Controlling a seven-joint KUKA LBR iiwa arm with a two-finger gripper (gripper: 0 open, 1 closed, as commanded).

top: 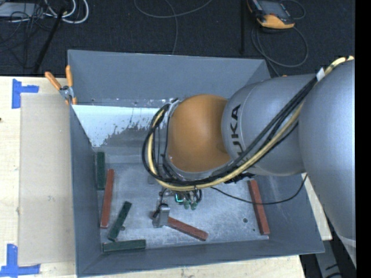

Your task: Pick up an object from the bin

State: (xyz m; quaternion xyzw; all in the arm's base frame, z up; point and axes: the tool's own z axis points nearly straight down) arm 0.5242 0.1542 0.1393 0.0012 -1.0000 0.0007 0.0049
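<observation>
Finding: my pincer (160,215) stands low over the floor of the grey metal bin (174,77), at lower centre of the frame, beneath the orange domed cover (194,133) on my wrist. Whether it is spread or pressed together I cannot tell, because the wrist and its looped black and yellow cables (152,149) overhang it. Nearest thing: a flat red-brown strip (188,230) lying slantwise on the bin floor, its upper left end just beside the pincer and the rest running off toward the lower right. I judge this the likeliest thing to be picked, since it lies alone and flat, with bare floor around it. I see nothing pinched, so I record the pick as not yet made. Other contents are well apart from the pincer. A second red-brown strip (106,197) lies at left beside an upright dark green bar (100,170). A slanted dark green bar (120,220) and a level dark green bar (124,245) lie at lower left. A third red-brown strip (259,207) rests along the right wall, where a grasp would be cramped.
</observation>
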